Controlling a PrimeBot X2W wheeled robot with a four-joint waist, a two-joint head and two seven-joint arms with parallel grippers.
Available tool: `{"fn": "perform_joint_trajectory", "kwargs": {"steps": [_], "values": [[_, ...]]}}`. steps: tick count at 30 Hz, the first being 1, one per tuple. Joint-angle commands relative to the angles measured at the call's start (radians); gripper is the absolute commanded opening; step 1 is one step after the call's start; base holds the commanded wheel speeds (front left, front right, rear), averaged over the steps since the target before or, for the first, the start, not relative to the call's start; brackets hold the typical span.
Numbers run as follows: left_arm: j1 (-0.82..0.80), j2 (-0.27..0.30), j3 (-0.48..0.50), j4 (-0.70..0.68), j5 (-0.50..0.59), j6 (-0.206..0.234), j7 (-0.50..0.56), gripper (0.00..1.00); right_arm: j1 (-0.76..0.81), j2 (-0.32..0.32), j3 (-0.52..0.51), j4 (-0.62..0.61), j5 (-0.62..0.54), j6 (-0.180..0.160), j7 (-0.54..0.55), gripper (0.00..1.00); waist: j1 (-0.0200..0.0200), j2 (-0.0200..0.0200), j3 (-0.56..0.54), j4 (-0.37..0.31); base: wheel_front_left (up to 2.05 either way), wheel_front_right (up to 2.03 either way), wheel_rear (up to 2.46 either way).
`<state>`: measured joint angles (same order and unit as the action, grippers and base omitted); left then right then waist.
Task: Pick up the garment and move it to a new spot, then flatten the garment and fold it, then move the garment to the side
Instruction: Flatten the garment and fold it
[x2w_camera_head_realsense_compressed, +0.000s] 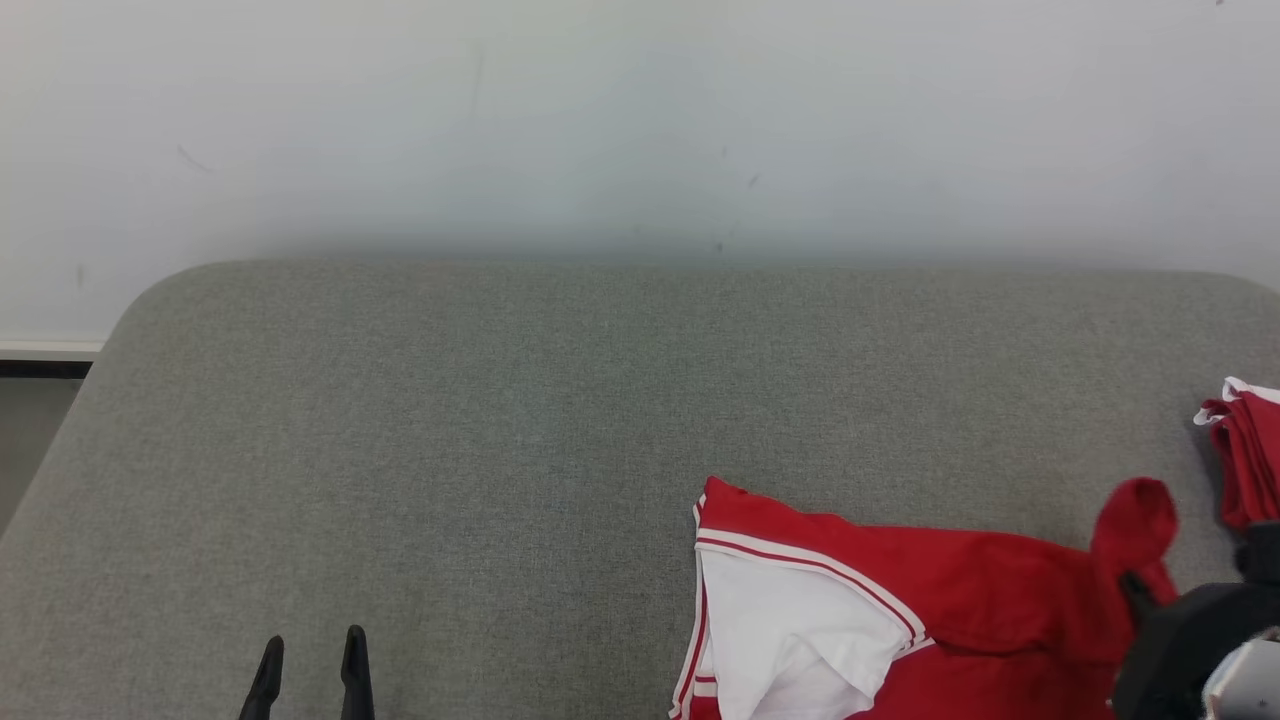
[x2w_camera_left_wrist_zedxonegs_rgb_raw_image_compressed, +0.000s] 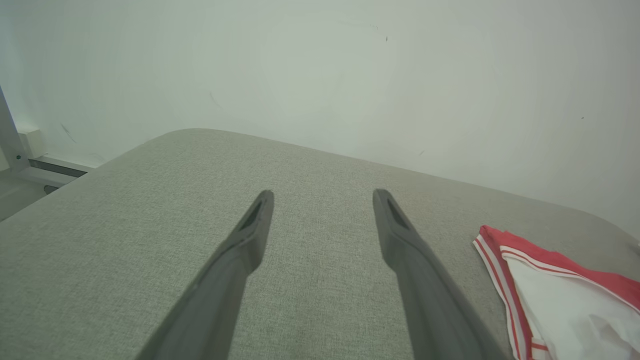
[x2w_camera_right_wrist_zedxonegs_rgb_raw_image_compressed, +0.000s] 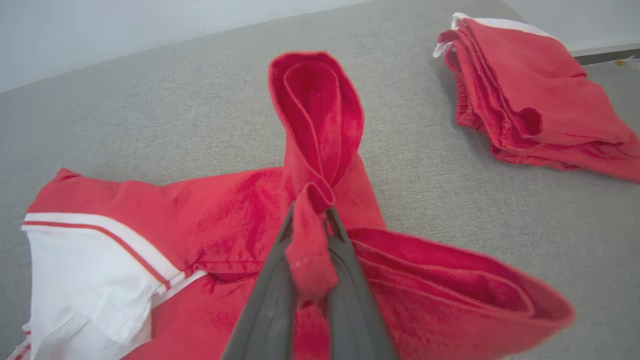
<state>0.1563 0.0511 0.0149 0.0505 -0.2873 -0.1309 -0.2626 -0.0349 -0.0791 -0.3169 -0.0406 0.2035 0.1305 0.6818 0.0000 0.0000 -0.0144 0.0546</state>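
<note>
The red fabric garment (x2w_camera_head_realsense_compressed: 960, 590) with white striped trim lies at the near right of the grey cloth-covered desk (x2w_camera_head_realsense_compressed: 500, 430). Our right hand (x2w_camera_right_wrist_zedxonegs_rgb_raw_image_compressed: 310, 215) pinches a raised fold of it, and our left hand (x2w_camera_left_wrist_zedxonegs_rgb_raw_image_compressed: 323, 200) is spread wide at the near left.

Left hand (x2w_camera_left_wrist_zedxonegs_rgb_raw_image_compressed: 323, 196) spread wide above a grey fabric-covered desk (x2w_camera_left_wrist_zedxonegs_rgb_raw_image_compressed: 150, 225); a red-and-white cloth garment (x2w_camera_left_wrist_zedxonegs_rgb_raw_image_compressed: 565, 295) lies at four o'clock

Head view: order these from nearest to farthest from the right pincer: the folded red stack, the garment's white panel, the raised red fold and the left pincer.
1. raised red fold: pinched in the right pincer.
2. folded red stack: at the right edge.
3. white panel: lower middle.
4. left pincer: far lower left.
</note>
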Motion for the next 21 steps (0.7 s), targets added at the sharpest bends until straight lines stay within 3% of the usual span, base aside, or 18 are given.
{"fn": "perform_joint_trajectory", "kwargs": {"steps": [1,7,21], "values": [[0.008,-0.001,0.004,0.002,-0.002,0.001,-0.002,1.0,0.01,0.006,0.035,0.0,0.015,0.0,-0.002,0.0,0.0,0.0,-0.001,0.0,0.0,0.0,0.0],[-0.005,-0.001,-0.002,0.006,-0.004,0.001,-0.002,1.0,-0.025,0.014,0.205,0.043,0.059,0.0,-0.021,0.0,0.0,0.0,0.0,0.01,0.0,0.0,0.0],[-0.015,-0.001,-0.011,0.012,-0.011,0.001,-0.002,1.0,-0.17,0.027,0.474,0.232,0.135,0.0,-0.073,0.0,0.0,0.0,0.013,0.064,0.0,0.0,0.0]]}}
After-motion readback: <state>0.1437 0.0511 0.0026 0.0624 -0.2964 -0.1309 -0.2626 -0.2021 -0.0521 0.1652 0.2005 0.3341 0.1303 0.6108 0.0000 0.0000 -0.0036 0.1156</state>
